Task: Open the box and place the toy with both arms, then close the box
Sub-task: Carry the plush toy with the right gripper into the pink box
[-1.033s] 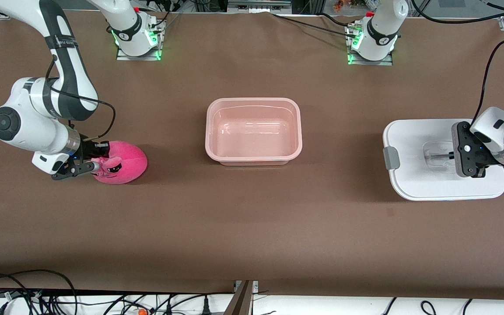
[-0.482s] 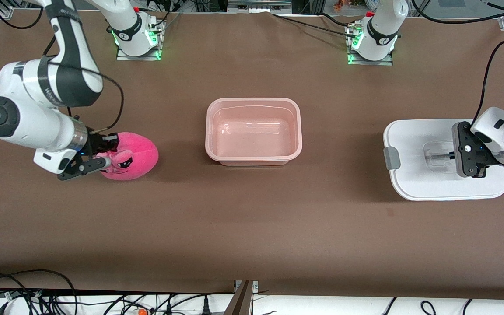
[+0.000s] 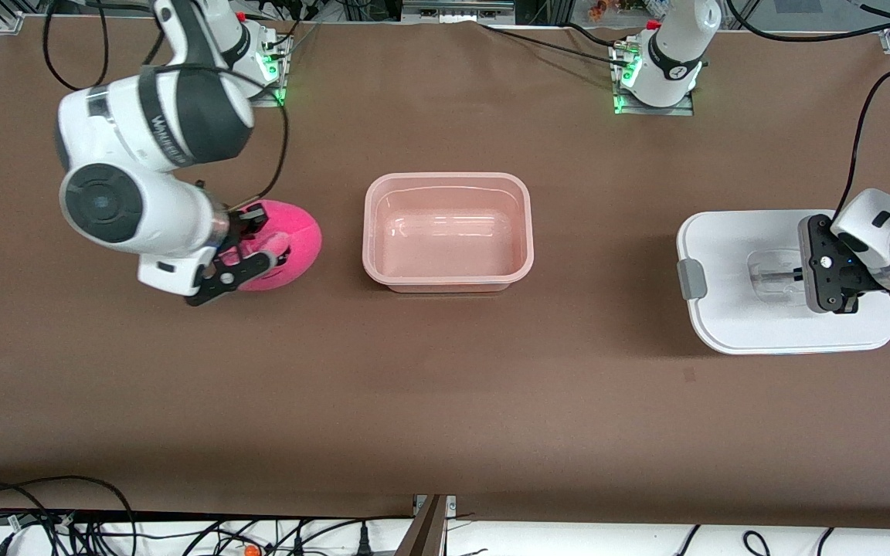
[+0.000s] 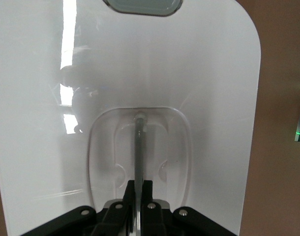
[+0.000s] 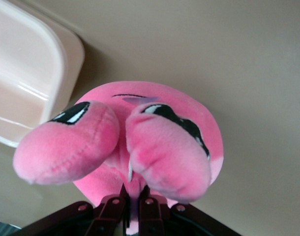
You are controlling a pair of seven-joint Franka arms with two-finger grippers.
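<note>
Brown tabletop (image 3: 445,401) carries the box. White lid (image 3: 731,309) is held up off the tabletop near the edge at the left arm's end, grey clip (image 3: 690,279) on its side toward the box. Box (image 3: 448,232) sits open w/ no lid at mid-tabletop, closer to the edge w/ the arm bases than to the front-camera edge; nothing inside. Toy (image 3: 284,245), hot pink, is up off the tabletop just beside the box, toward the right arm's end. Right gripper (image 3: 238,255) has its fingers clamped on the toy's flaps (image 5: 165,152). Left gripper (image 3: 817,276) is down in the lid's recessed handle (image 4: 138,147), fingers pinched shut on the handle bar.
</note>
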